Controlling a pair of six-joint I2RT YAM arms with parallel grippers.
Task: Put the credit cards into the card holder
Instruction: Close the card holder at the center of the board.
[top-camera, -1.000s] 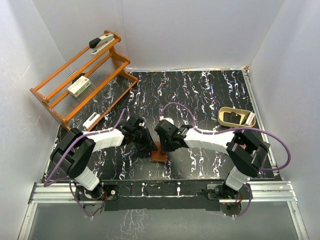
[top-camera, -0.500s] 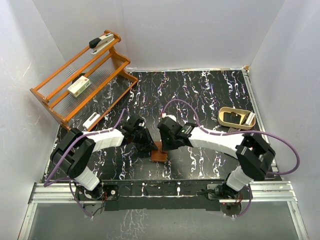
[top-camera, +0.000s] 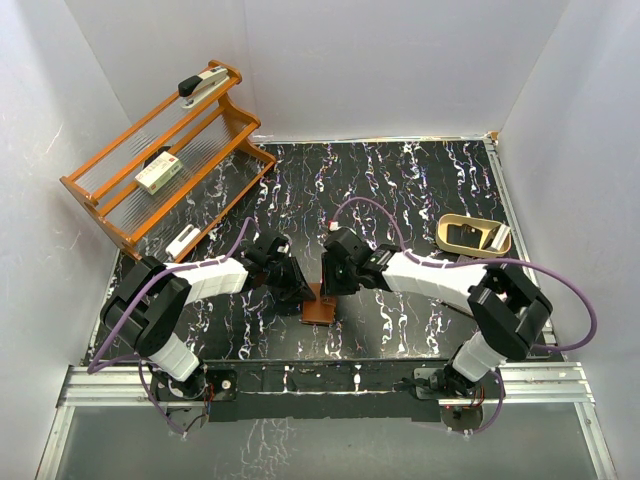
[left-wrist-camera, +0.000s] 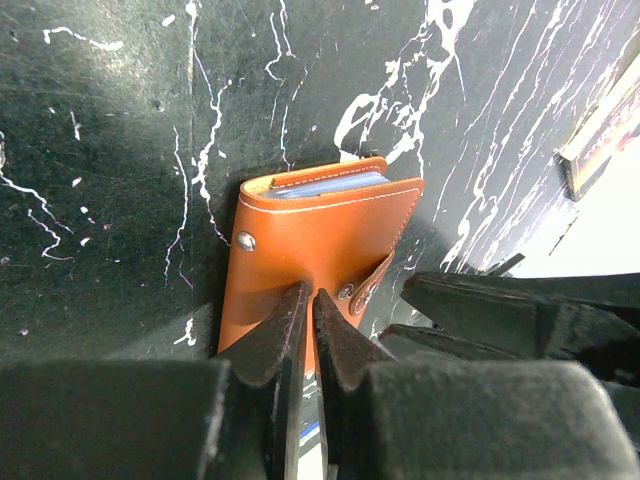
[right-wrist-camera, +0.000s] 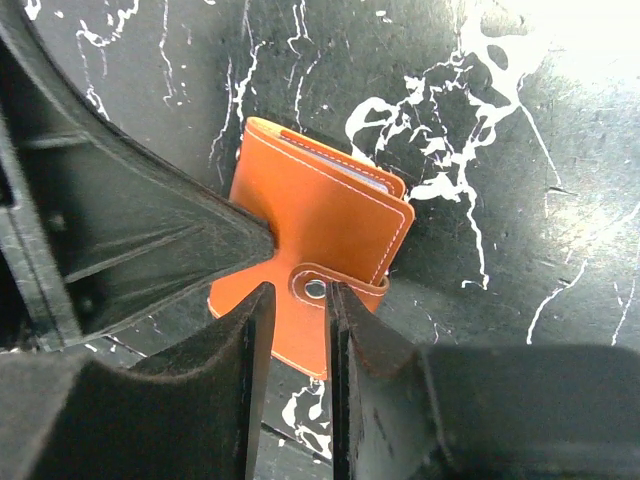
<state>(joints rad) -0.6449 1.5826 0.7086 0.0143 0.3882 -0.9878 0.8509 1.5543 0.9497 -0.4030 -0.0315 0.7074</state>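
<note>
The card holder (top-camera: 318, 309) lies folded shut on the black marbled table between my two grippers; it is orange-brown leather (left-wrist-camera: 320, 235) with a snap tab (right-wrist-camera: 318, 288) folded unfastened across its edge. Pale blue edges of the credit cards (left-wrist-camera: 330, 187) show inside the fold, and again in the right wrist view (right-wrist-camera: 352, 172). My left gripper (left-wrist-camera: 308, 293) is shut, its tips resting on the holder's cover. My right gripper (right-wrist-camera: 298, 290) stands slightly open, fingers either side of the snap, nothing pinched. Both meet over the holder in the top view: left gripper (top-camera: 298, 295), right gripper (top-camera: 327, 288).
An orange wooden rack (top-camera: 110, 205) stands at the back left with a stapler (top-camera: 203, 82) and a white-and-green box (top-camera: 158, 175) on it. A small white item (top-camera: 183, 241) lies by its foot. A tan curved object (top-camera: 470, 235) sits at the right.
The right gripper's jaws have parted from nearly shut, and its wrist has drawn back slightly from the holder. The left gripper and the holder have stayed put.
</note>
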